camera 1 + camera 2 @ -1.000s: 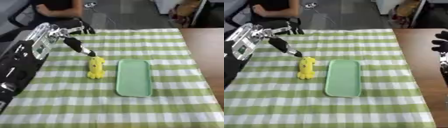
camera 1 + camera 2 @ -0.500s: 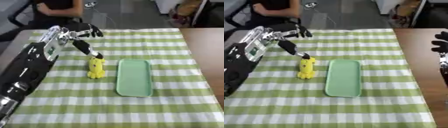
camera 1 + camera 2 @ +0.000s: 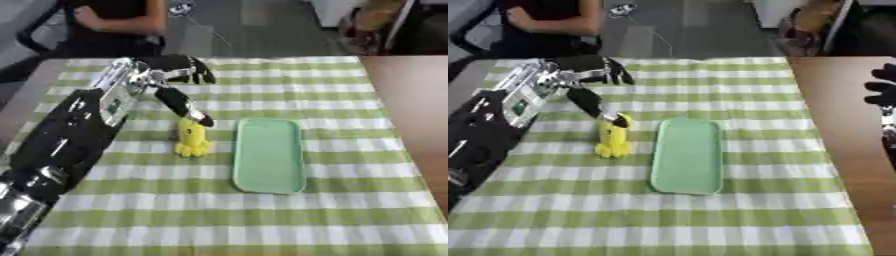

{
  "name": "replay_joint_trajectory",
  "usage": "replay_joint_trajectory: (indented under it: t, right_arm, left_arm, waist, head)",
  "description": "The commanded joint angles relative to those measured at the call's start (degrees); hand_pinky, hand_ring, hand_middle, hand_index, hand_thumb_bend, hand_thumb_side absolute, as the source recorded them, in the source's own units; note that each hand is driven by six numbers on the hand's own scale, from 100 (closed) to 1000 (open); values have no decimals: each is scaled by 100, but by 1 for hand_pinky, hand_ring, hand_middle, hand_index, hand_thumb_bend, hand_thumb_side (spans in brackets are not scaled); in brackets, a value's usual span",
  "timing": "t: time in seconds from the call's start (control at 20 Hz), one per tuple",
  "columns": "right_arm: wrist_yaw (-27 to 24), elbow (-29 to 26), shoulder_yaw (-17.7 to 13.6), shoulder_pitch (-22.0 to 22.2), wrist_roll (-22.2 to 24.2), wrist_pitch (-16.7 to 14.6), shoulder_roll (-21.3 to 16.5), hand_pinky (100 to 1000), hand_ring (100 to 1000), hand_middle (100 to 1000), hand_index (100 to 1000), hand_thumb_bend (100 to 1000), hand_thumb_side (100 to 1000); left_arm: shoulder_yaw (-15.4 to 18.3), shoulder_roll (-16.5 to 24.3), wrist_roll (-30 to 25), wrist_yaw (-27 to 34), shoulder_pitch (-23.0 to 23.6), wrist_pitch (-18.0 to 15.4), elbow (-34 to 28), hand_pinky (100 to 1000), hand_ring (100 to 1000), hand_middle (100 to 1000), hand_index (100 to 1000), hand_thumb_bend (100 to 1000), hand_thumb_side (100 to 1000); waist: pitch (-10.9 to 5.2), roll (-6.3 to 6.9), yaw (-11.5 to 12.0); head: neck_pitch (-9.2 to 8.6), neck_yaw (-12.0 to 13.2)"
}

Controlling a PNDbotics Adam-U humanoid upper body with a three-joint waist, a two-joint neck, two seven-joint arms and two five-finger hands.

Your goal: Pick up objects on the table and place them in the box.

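Left hand (image 3: 175, 80) thumb seemingly above yellow toy (image 3: 192, 138), green tray (image 3: 269, 155) alongside

A green-and-white checked tablecloth (image 3: 262, 210) covers the table, whose bare brown wooden top (image 3: 411, 100) shows along the right side. Beyond the far edge lies a grey floor (image 3: 254, 30) with a cable (image 3: 654, 35) trailing across it

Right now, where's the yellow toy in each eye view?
Left eye view: yellow toy left of centre, left hand reaching over its top.
Right eye view: further left, same height.
Shared landmark: the green tray lies just right of it in both.
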Motion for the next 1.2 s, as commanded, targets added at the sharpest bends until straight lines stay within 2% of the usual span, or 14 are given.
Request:
replay_joint_trajectory:
  t: [0.05, 0.35, 0.4, 0.45, 1.2]
  right_arm:
    - [-28, -81, -25, -43, 0, -10, -61, 691, 754, 779, 891, 100, 799]
    - [-31, -82, -28, -42, -2, -9, -58, 691, 754, 779, 891, 100, 798]
    - [-31, -82, -29, -43, -2, -10, -57, 691, 754, 779, 891, 100, 798]
    - [-32, -82, -29, -43, -2, -10, -56, 691, 754, 779, 891, 100, 798]
    - [-38, -88, -25, -53, 3, -11, -53, 691, 754, 779, 891, 100, 798]
  left_arm:
    - [-1, 67, -58, -26, -59, -13, 17, 694, 711, 781, 863, 771, 605]
    - [-4, 60, -101, -109, 31, -40, 180, 695, 709, 778, 859, 773, 609]
    - [-6, 62, -110, -120, 48, -44, 201, 695, 708, 777, 859, 797, 565]
    - [-7, 64, -120, -130, 64, -47, 221, 695, 708, 777, 857, 773, 609]
    - [-26, 35, -163, -207, 190, -127, 432, 693, 700, 772, 851, 775, 616]
  waist:
    - [-52, 1, -7]
    - [-40, 1, -8]
    - [-39, 1, -7]
    - [-38, 2, -7]
    - [-18, 0, -10]
  head:
    - [-52, 32]
    - [-55, 33]
    - [-54, 35]
    - [-54, 33]
    - [-62, 38]
